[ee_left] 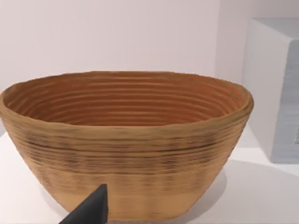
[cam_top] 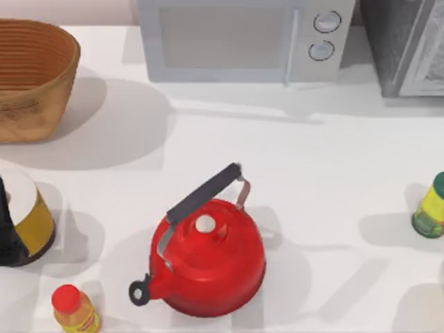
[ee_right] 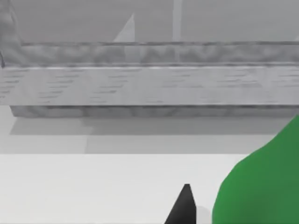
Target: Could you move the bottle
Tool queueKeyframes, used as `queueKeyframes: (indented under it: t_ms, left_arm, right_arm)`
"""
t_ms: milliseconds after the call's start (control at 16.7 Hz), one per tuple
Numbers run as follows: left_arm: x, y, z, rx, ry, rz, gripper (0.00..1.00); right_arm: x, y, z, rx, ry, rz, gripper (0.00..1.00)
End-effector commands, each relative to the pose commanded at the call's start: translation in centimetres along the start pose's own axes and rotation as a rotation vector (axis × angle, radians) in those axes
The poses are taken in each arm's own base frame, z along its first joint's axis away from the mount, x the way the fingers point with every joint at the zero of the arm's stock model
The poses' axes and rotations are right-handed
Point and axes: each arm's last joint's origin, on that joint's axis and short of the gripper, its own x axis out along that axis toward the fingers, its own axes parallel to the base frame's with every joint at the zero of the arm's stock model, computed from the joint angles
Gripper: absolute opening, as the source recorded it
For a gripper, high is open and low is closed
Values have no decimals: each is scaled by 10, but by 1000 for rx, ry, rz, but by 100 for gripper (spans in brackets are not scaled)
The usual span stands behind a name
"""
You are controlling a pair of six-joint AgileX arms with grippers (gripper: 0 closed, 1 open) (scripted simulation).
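On the table's middle, toward the near edge: red kettle [cam_top: 208, 260], dark handle up. At far left, woven basket [cam_top: 31, 76]; behind, microwave [cam_top: 243, 38]. Close in the right wrist view, just beside a dark fingertip [ee_right: 184, 207]: the bottle [ee_right: 261, 182], a green mass. Cannot tell either gripper's finger state. Left fingertip [ee_left: 91, 210] near the basket.

The red kettle [cam_top: 208, 260] looks like shiny, smooth metal, and its handle grip [cam_top: 203, 193] is dull black. The basket [ee_left: 126, 140] is rough, ribbed and woven, with no shine. The table [cam_top: 312, 180] is smooth and white. The bottle [ee_right: 264, 182] looks like smooth green plastic.
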Motion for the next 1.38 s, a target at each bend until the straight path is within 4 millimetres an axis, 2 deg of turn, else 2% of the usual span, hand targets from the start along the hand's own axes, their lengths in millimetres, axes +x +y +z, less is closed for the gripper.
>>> queueKeyframes:
  t_ms: [180, 420, 780, 1080, 1380]
  left_arm:
    - [0, 0, 0, 0, 0, 0, 100]
    - [0, 0, 0, 0, 0, 0, 100]
    - [0, 0, 0, 0, 0, 0, 100]
    - [0, 0, 0, 0, 0, 0, 100]
    - [0, 0, 0, 0, 0, 0, 100]
  right_arm:
    - [3, 0, -1, 2, -2, 1, 0]
    - [23, -4, -1, -6, -36, -3, 0]
    - [54, 0, -30, 5, 14, -1, 0]
    - [58, 0, -29, 0, 0, 0, 0]
    - [58, 0, -29, 0, 0, 0, 38]
